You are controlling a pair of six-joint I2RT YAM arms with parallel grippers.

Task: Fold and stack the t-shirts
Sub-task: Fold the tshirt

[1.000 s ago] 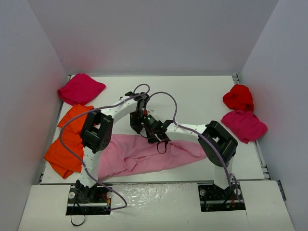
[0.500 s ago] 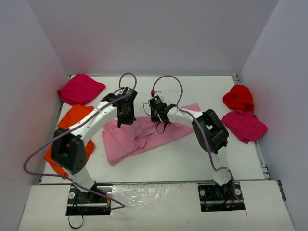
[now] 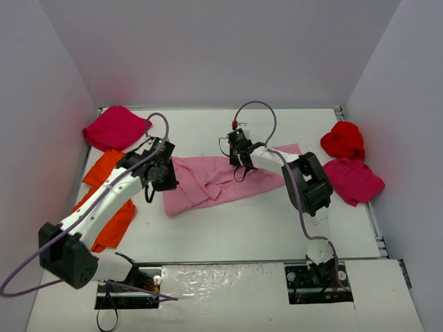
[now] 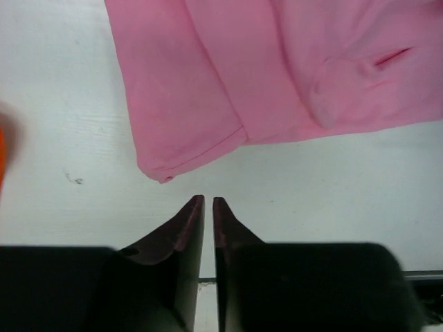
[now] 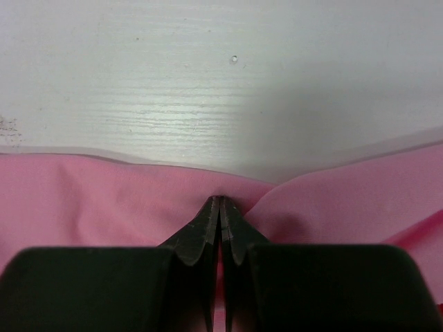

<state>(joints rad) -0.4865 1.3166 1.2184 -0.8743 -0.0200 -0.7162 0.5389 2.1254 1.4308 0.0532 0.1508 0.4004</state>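
Pink soft-cloth t-shirt [image 3: 208, 181] lies crumpled in the middle of the white table [image 3: 277, 228]. Right end effector [image 5: 220, 200] is clamped on its far hem. Left end effector [image 4: 208, 202] is barely parted and empty, just beside a corner. Risk: a one-sided pull drags and bunches the cloth, so the fold skews.

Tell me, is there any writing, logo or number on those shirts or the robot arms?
No readable text anywhere in these views.
The light pink t-shirt: plain, no print or label showing.
The left magenta t-shirt, right magenta t-shirt, orange t-shirts and red t-shirt: plain too.
The left arm and right arm: no legible markings.
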